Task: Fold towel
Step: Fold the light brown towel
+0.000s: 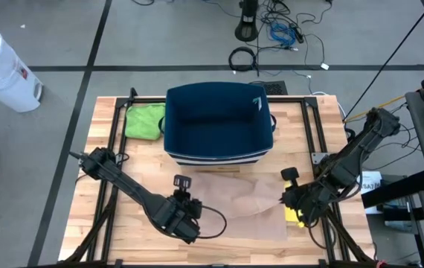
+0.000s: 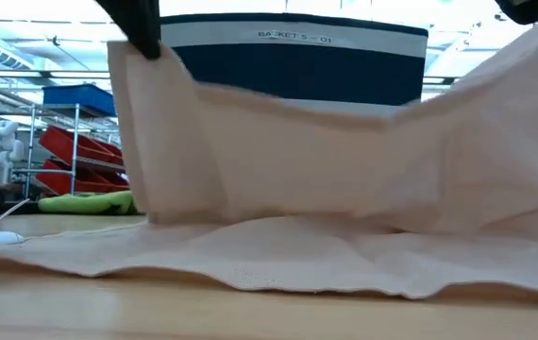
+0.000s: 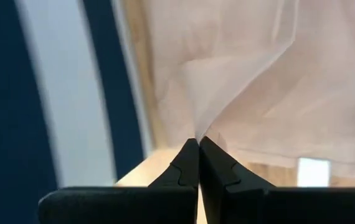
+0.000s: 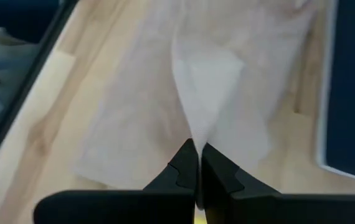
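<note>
A thin beige towel (image 1: pixel 236 205) lies on the near half of the table, its near part flat on the wood (image 2: pixel 278 255). Two of its far corners are raised, and the cloth sags between them in the low view. My left gripper (image 1: pixel 181 181) is shut on the left raised corner. My right gripper (image 1: pixel 289 176) is shut on the right one. Both stand just in front of a dark blue basket (image 1: pixel 219 123). My left gripper (image 3: pixel 198 142) pinches a corner of the towel (image 3: pixel 196 127) between its two fingertips. The cloth fans out from the pinch and hangs down to the table (image 2: pixel 184 170). One layer or several, I cannot tell. My right gripper (image 4: pixel 197 146) pinches another corner of the towel (image 4: pixel 195 127) between its fingertips. From there the cloth spreads in a fold and slopes down to the table (image 2: pixel 495 123).
The dark blue basket with a white stripe stands at the table's far middle (image 2: pixel 344 66), right behind the towel. A green cloth (image 1: pixel 145 120) lies left of it. A yellow thing (image 1: pixel 294 216) lies under the right arm. A black frame (image 1: pixel 111 134) borders the table.
</note>
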Robot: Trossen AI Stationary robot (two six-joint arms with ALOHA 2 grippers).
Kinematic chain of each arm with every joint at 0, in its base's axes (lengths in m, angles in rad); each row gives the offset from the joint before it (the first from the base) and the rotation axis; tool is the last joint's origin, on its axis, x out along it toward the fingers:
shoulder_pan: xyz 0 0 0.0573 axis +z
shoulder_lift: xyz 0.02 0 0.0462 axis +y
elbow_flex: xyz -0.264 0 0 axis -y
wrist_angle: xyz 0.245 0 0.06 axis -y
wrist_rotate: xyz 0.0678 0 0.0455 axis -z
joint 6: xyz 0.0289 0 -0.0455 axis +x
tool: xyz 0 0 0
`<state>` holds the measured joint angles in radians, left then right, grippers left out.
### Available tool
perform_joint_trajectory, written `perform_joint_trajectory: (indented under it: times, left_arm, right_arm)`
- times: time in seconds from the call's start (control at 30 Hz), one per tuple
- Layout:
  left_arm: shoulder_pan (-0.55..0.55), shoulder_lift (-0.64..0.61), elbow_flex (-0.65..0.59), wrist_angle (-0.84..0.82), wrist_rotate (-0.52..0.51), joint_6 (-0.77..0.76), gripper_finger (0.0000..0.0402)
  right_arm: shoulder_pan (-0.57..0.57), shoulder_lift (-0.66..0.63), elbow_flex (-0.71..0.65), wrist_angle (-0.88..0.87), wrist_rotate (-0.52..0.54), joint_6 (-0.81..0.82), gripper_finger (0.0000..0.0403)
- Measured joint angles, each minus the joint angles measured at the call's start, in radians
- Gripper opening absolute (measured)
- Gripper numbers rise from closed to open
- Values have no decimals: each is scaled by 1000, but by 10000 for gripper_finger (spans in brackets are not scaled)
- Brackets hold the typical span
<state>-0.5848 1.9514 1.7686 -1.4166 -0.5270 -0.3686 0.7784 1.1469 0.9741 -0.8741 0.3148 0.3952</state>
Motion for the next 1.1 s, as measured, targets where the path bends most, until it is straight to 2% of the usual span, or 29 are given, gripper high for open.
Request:
perform_joint_trajectory:
  times: [0.13,0.33,0.47,0.63,0.87,1.1]
  left_arm:
    - [2,0,-90,101,40,43,0]
    - [9,1,-215,168,50,33,0]
    - [7,1,-241,216,85,36,0]
    - [5,1,-245,250,90,38,0]
    - [0,1,-257,306,136,39,0]
    - [-8,1,-303,304,141,33,0]
  right_arm:
    - [2,53,-15,66,-86,-22,0]
    - [2,146,-95,166,-242,-24,0]
    - [6,197,-124,176,-362,41,0]
    - [35,230,-128,256,-449,65,0]
    - [62,232,-128,318,-473,87,0]
    - [61,232,-128,333,-470,80,0]
